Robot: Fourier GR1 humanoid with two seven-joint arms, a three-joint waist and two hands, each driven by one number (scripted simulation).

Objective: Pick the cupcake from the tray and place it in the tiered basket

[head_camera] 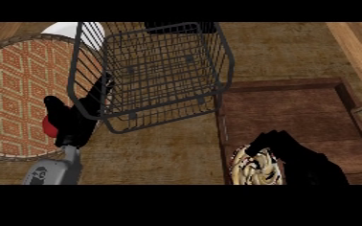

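The cupcake (254, 168), cream with dark swirls, sits at the near left corner of the dark wooden tray (297, 107) on the right. My right hand (300, 158) comes in from the lower right, its fingers (267, 141) curled over the cupcake's far and right side, hiding part of it. The black wire tiered basket (159, 72) stands at the upper middle, to the left of the tray and beyond the cupcake. My left hand (74, 119) rests open beside the basket's lower left corner, fingers pointing up.
A round woven mat (28, 86) with an orange diamond pattern lies at the left. A red object (47, 127) shows partly behind my left hand. A white object (67, 28) peeks out beyond the basket's top left. Bare wooden counter (155, 158) lies between the arms.
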